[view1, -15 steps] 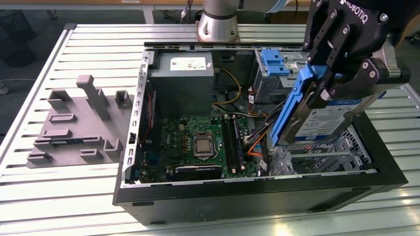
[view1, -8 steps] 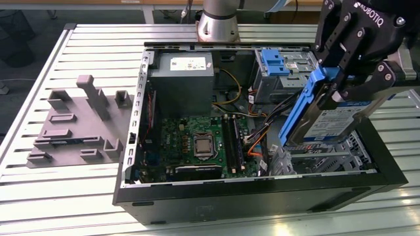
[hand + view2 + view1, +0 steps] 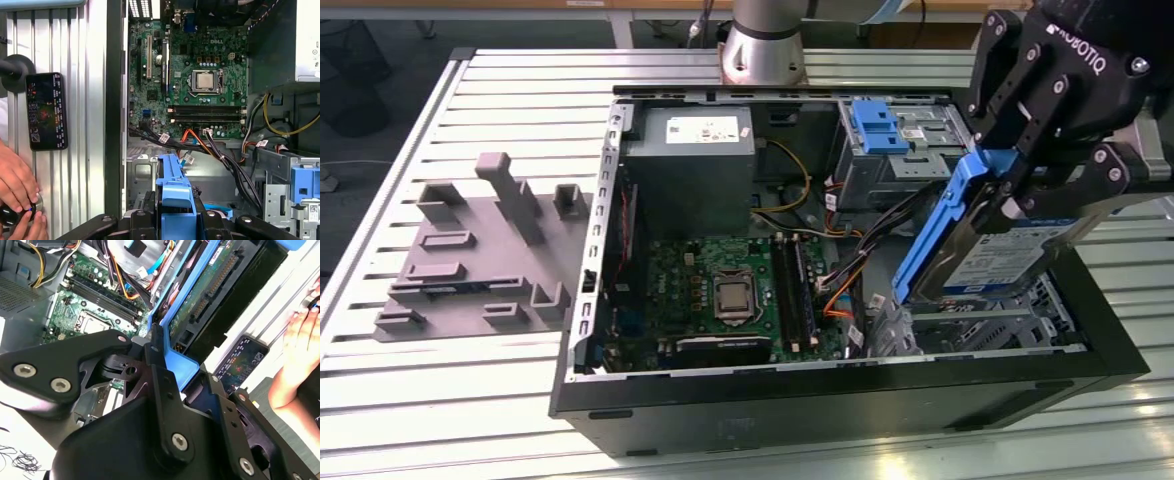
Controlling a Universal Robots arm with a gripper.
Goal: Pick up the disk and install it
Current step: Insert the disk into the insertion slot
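Pale slatted metal table, dark grey floor beyond its far edge

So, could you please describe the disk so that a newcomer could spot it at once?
Start at the open black computer case. At its end on the exterior view's right, the tool grips the tilted disk. Unlike the empty blue bracket nearby, its blue bracket carries a silver drive with a white-and-blue label.

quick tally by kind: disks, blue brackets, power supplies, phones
disk: 1, in the hand
blue brackets: 2, one clipped on it, one flat on the drive bay in the case
power supply: 1
phone: 1
total: 5
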